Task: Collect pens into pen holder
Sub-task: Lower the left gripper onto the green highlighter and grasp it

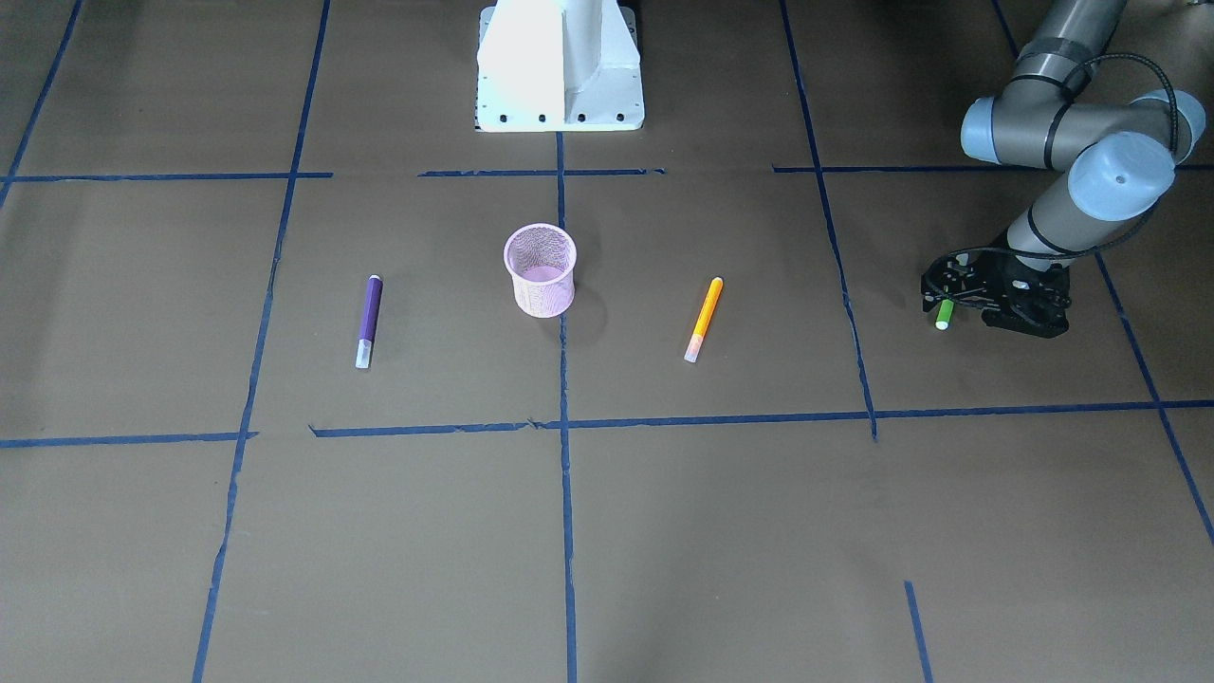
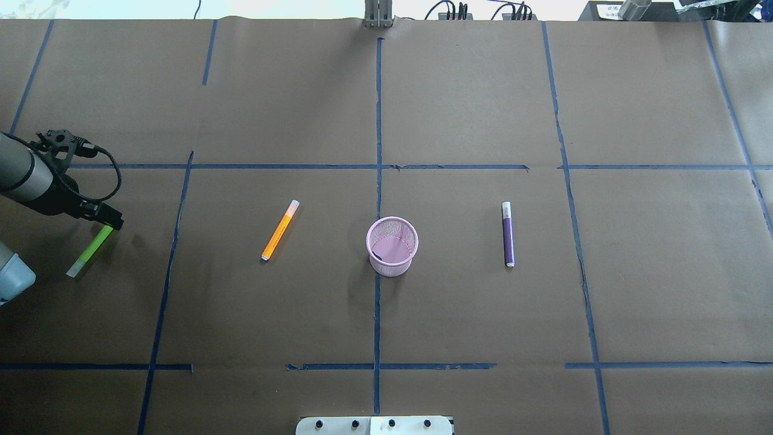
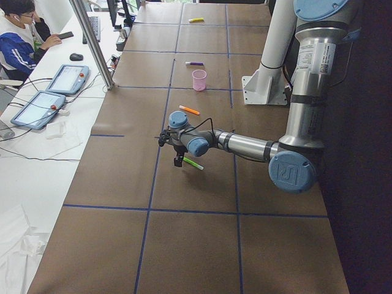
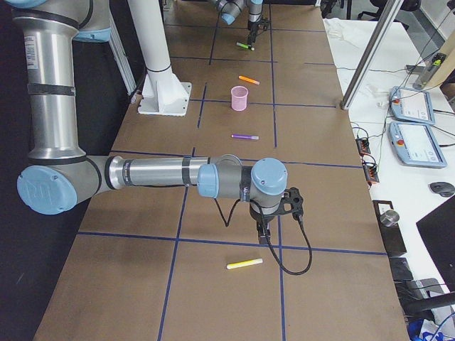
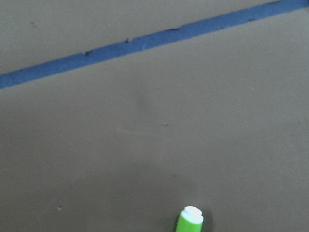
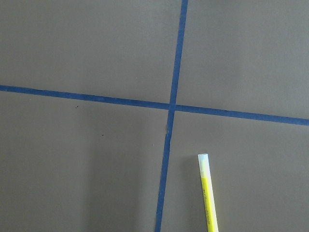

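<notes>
Left gripper [image 1: 948, 302] is closing over the green pen [image 2: 90, 251]; the right gripper's [image 4: 264, 234] state is unclear.

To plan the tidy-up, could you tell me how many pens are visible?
4: purple pen right of the cup, orange pen left of it, green pen at the left gripper, yellow pen near the right gripper. None seems hidden.

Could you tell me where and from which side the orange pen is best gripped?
Probably at mid-barrel, from straight above. The orange pen lies flat on the table, slanted, its pale cap end pointing away from the robot, well apart from the pen holder. Turn the jaws to close across its narrow width, square to its long axis; the round barrel might roll otherwise.
</notes>
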Controlling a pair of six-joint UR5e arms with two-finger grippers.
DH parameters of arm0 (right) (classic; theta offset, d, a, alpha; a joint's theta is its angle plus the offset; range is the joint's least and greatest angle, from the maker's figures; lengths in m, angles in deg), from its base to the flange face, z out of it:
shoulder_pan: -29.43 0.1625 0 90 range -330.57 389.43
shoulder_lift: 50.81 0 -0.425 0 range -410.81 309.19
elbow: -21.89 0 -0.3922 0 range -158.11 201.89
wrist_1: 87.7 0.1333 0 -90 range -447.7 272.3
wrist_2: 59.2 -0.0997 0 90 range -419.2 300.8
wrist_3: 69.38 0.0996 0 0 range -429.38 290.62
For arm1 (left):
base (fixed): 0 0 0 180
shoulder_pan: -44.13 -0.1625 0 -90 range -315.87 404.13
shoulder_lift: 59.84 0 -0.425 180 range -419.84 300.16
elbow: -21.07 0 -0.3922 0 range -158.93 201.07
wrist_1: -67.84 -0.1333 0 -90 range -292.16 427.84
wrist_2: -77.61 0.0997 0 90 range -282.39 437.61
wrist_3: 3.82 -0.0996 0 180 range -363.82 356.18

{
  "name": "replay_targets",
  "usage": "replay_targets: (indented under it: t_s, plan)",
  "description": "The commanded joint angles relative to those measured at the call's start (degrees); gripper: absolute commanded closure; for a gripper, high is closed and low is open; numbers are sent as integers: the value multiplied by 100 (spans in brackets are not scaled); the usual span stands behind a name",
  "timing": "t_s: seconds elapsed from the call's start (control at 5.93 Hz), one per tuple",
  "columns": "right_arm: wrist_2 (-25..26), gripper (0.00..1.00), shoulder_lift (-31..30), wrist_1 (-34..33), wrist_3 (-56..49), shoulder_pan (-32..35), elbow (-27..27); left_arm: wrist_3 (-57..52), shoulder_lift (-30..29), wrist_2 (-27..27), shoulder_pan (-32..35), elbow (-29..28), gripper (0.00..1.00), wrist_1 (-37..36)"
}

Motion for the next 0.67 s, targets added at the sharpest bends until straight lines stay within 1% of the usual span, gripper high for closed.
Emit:
replay_targets:
  t_s: [0.0, 0.34, 0.51]
  plan:
    - [0, 0, 9, 0, 0, 0, -54, 0, 6, 2, -62, 11, 11, -4]
    - [0, 0, 9, 0, 0, 0, -54, 0, 6, 2, -141, 11, 13, -4]
    - [0, 0, 0, 0, 0, 0, -71, 0, 6, -7, -150, 11, 21, -13]
